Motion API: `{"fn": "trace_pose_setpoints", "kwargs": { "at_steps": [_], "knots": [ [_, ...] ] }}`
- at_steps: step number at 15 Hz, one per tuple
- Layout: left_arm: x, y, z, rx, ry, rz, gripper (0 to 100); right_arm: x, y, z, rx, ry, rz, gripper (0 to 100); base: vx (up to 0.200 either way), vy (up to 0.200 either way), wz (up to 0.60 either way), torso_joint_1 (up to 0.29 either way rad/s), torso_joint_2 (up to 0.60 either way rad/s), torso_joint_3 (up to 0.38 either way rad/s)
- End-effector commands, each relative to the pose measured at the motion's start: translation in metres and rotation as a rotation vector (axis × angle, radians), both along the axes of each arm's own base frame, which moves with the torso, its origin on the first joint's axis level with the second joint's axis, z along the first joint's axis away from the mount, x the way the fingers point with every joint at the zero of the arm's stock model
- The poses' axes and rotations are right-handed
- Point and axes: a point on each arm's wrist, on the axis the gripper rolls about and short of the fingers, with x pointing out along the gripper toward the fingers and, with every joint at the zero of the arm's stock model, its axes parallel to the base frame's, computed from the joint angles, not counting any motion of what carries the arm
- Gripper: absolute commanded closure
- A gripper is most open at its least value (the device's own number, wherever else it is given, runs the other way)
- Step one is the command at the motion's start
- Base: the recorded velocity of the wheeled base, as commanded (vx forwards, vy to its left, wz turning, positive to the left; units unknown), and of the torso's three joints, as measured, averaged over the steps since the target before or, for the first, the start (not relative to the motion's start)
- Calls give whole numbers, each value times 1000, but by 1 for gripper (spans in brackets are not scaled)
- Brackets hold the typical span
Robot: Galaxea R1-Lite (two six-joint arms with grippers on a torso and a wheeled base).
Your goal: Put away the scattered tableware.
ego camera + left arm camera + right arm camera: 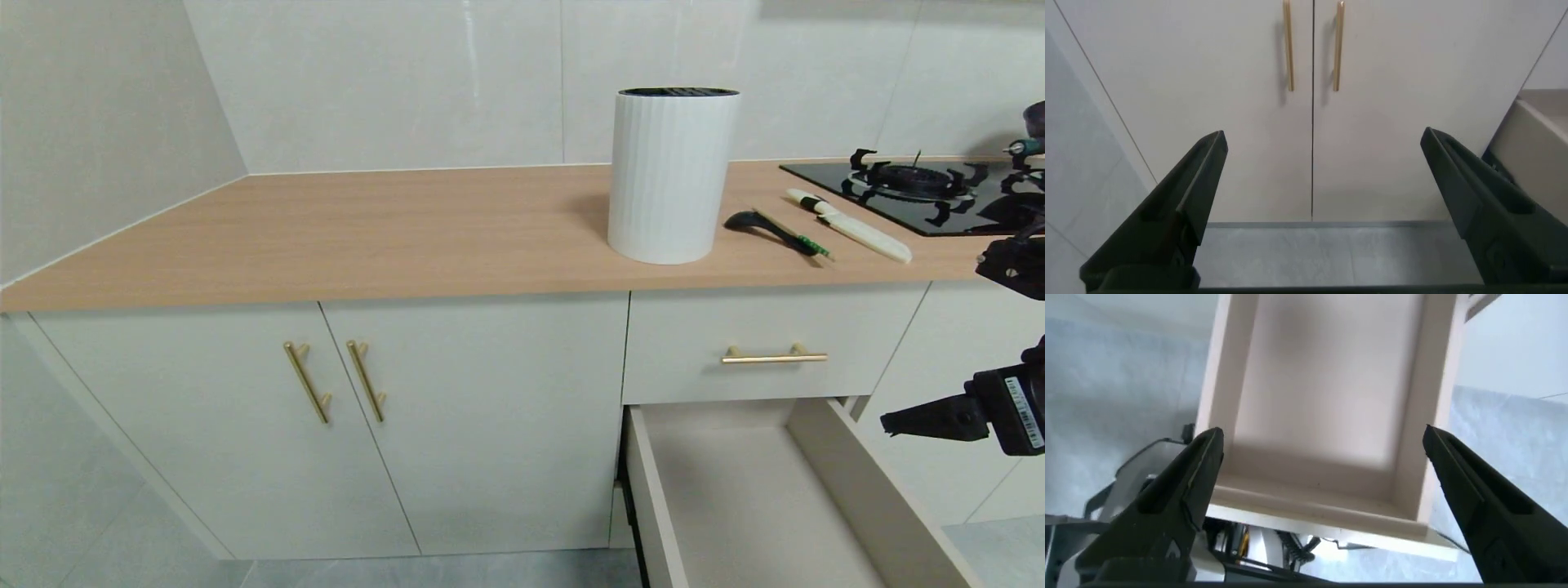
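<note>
Head view showed black ladle (775,231) and white knife (853,226) lying on tabletop (408,237), right of ribbed white holder (671,175). Both judged light, stiff, slick; best gripped mid-handle. Left end effector (1321,139) gaped wide, empty; right end effector (1321,434) likewise, over open drawer (1323,392).

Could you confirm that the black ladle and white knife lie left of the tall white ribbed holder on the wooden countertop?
Not quite: the head view shows the black ladle and white knife lying right of the tall white ribbed holder, on the wooden countertop.
</note>
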Motion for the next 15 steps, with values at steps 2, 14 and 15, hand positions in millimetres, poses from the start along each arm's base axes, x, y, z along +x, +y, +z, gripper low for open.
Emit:
{"fn": "trace_pose_setpoints", "kwargs": {
  "at_steps": [2, 14, 15],
  "knots": [
    [0, 0, 0, 0, 2, 1, 0, 4, 1, 3, 3, -26, 2, 0, 0, 0, 0, 139, -466, -337],
    [0, 0, 0, 0, 1, 1, 0, 184, -19, 22, 33, -129, -189, 0, 0, 0, 0, 16, -57, -38],
    [0, 0, 0, -2, 1, 1, 0, 197, -20, 15, 50, -121, -213, 0, 0, 0, 0, 0, 0, 0]
  ]
}}
